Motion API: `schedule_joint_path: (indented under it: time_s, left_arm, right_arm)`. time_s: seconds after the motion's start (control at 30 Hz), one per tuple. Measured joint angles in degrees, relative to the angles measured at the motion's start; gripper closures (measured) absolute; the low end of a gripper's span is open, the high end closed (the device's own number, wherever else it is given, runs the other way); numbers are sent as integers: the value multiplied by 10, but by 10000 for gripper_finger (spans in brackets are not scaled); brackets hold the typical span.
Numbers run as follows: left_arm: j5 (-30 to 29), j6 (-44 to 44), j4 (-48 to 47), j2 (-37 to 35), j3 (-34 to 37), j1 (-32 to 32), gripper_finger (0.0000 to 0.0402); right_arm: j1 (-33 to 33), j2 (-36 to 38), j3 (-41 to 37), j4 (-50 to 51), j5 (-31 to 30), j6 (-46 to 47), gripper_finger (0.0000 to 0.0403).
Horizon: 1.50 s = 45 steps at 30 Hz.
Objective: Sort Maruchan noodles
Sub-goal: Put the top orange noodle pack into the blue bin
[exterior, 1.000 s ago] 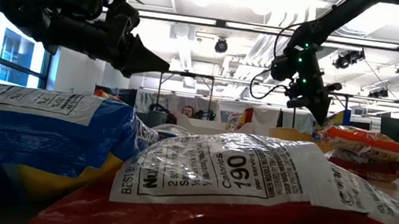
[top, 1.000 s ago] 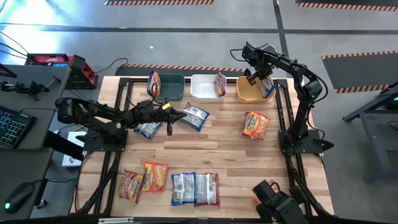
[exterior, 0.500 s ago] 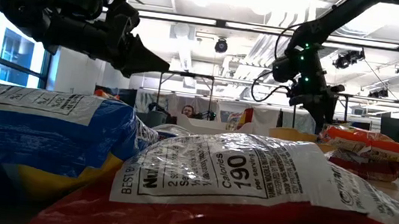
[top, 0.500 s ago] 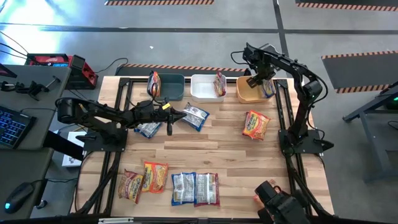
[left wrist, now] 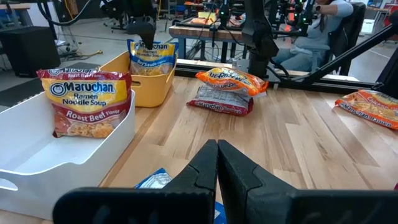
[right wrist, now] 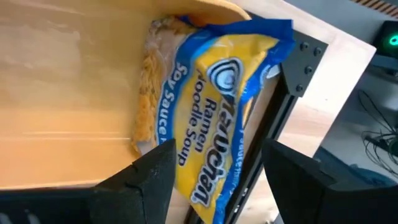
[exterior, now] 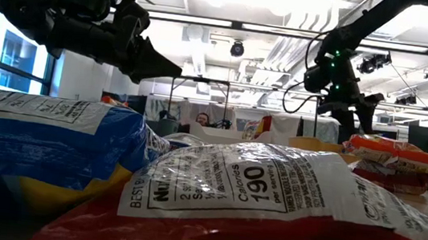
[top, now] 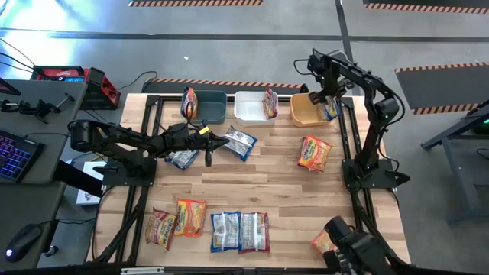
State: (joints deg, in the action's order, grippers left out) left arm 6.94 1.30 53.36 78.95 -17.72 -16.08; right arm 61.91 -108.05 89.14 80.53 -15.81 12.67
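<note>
At the table's one o'clock corner, the right gripper [top: 327,90] hangs over the orange bin [top: 304,114], its fingers [right wrist: 134,180] spread apart with nothing between them. Just past them the yellow-blue packet [right wrist: 214,134] stands on edge against the bin's three o'clock wall, its long axis running up out of the bin. It looks freshly dropped, so that one seems sorted.

The likely next pick is the orange-red pair [top: 314,153], stacked at three o'clock on the table, lying toward six o'clock from the right gripper with open wood between. Their long axis runs roughly twelve to six, slightly tilted. The right arm is clearly the nearer one.

The left gripper [top: 226,140] hovers over the table near ten o'clock, pointing toward three, fingers pressed together and empty. A blue-white packet [top: 241,143] lies just beside its tip, and another [top: 182,158] sits under the arm.

The white bin [top: 249,108] holds a roast-beef packet [left wrist: 86,102] upright; the dark bin [top: 210,107] holds one orange-red packet [top: 189,101] on edge.

Along the six o'clock edge wait four more in a row [top: 208,224]. The wood-plank top [top: 275,179] is level and open between groups. Beyond lies a workshop, with a seated person [left wrist: 314,37] at a far bench.
</note>
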Motion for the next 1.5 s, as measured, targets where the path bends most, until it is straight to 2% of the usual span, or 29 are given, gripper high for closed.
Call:
schedule_joint_path:
  time_s: [0.23,0.33,0.5,0.63,0.73,0.8,0.97,1.1,1.23,1.33,1.4,1.5]
  left_arm:
    - [0,0,-7,0,0,0,401]
    - [0,0,-7,0,0,0,401]
    - [0,0,-8,0,0,0,401]
    - [0,0,-8,0,0,0,401]
    - [0,0,-8,0,0,0,401]
    - [0,1,-8,0,0,0,401]
    - [0,12,-8,0,0,0,401]
    - [0,18,-7,0,-2,0,401]
    - [15,58,-14,0,-27,0,401]
    - [18,95,-42,2,-58,12,401]
    - [14,119,-62,16,-87,25,401]
    - [12,145,-83,65,-144,49,401]
  right_arm:
    - [3,0,0,6,-1,-23,189]
    - [-2,8,0,18,-18,-43,207]
    - [-32,65,0,40,-86,-61,292]
    - [-63,146,-2,10,-83,-68,382]
    - [-92,228,-36,-73,-43,-94,388]
    - [-109,289,-85,-149,19,-112,382]
    - [-165,441,-279,-359,153,-103,400]
    - [-230,538,-442,-551,219,-78,395]
    - [-286,601,-578,-787,229,-102,401]
    - [-310,627,-650,-935,228,-143,401]
    - [-316,640,-676,-992,228,-168,402]
    - [-316,656,-681,-1024,227,-184,402]
